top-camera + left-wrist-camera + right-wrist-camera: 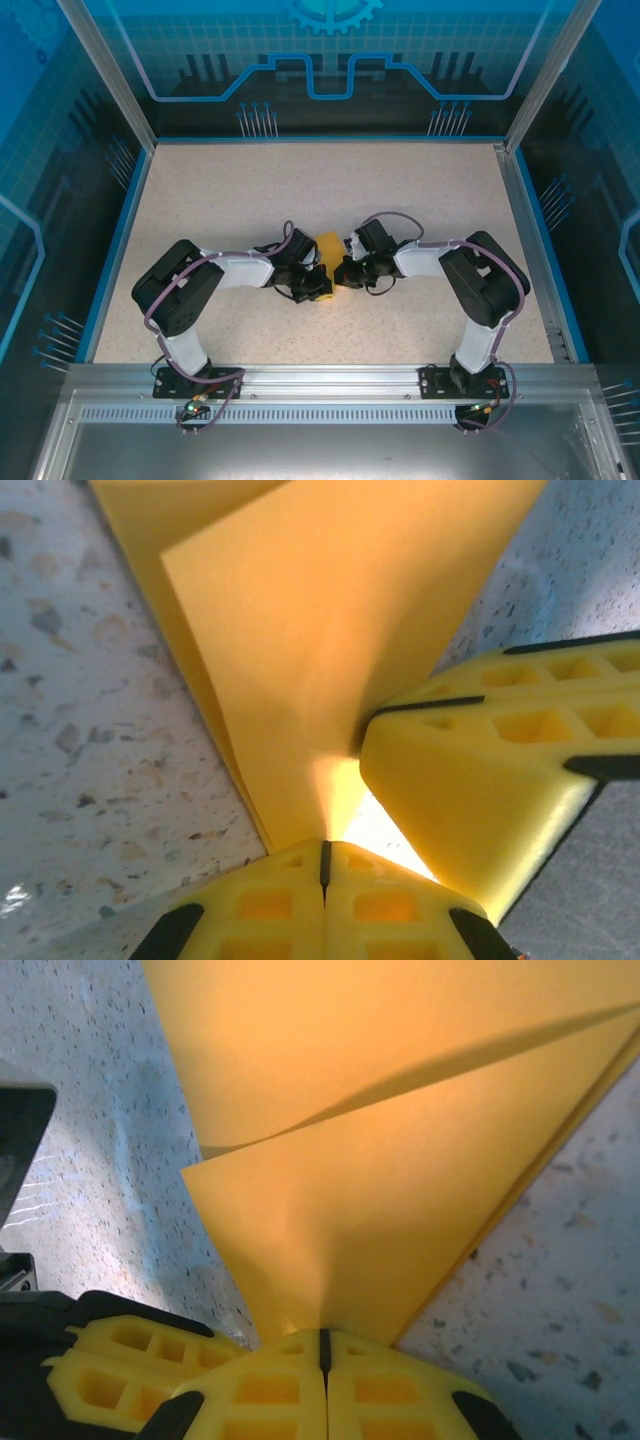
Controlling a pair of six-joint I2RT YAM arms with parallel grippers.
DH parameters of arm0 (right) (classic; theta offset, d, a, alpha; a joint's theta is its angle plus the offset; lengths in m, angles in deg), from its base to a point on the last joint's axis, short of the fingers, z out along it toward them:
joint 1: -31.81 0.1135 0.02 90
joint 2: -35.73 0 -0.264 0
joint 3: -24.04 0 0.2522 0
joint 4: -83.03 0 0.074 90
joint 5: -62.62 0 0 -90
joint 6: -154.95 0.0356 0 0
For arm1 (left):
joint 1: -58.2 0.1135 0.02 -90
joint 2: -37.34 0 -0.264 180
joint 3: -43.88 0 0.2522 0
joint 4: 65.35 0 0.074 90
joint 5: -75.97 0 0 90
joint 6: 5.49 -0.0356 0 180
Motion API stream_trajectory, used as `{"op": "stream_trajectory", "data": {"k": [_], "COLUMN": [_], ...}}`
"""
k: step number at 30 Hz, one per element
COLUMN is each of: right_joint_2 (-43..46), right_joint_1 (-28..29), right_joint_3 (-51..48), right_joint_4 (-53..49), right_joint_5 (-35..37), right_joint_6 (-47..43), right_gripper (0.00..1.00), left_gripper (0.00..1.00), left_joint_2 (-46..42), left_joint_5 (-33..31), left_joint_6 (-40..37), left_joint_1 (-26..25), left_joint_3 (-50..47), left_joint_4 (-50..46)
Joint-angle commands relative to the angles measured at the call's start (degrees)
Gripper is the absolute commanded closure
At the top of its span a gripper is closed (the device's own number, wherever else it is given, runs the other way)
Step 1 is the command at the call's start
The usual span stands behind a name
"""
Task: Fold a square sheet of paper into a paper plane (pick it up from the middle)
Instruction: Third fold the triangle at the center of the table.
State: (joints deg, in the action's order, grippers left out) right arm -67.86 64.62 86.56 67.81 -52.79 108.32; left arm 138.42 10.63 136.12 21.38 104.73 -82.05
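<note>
Left hand (325, 865) first: its two yellow fingers (265, 905) are pressed flat together. The lowest tip of the sheet of paper (330, 640) goes into the seam between them, so this hand is closed on the paper. Just to the right of these fingertips, a yellow finger of the right hand (323, 1350) touches the same paper from the side.

On its own wrist camera we see the right hand in the same state: fingers tight together, with the narrow end of the sheet going down between them. To the left of them, very near, is a yellow finger of the left hand.

Beyond the fingertips the orange-yellow sheet opens wide like a fan. It is folded: one layer lies over another, with a sharp crease running away from the left hand on its left side. From the right hand we see a pointed corner of the upper layer and a shadow line under the flap behind it.

From above, both hands meet tip to tip, and the paper (327, 243) stands out just beyond and between them. Under and around all this is the pale speckled worktop (300, 180), and far behind the hands is its blue-edged wall (320, 100).
</note>
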Motion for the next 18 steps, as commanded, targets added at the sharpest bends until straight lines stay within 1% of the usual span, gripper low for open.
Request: {"op": "stream_trajectory", "data": {"k": [1, 7, 18], "right_joint_2": [-3.2, -4.8, -6.4], "right_joint_1": [-4.2, -7.0, -10.5], "right_joint_3": [3.2, 6.4, 12.9], "right_joint_4": [-1.2, -3.7, -9.1], "right_joint_5": [5.3, 5.5, 9.2], "right_joint_6": [-2.7, -4.6, -6.6], "right_gripper": [0.95, 0.94, 0.94], "left_gripper": [1.00, 1.00, 1.00], "left_joint_2": [2.7, 3.6, 3.7], "left_joint_5": [-2.7, -2.4, -2.2], "left_joint_6": [-1.6, -1.8, -2.6], "left_joint_1": [-0.5, -0.5, -0.5], "left_joint_3": [-1.2, -1.1, -0.1], "left_joint_4": [-10.1, -10.8, -11.4]}}
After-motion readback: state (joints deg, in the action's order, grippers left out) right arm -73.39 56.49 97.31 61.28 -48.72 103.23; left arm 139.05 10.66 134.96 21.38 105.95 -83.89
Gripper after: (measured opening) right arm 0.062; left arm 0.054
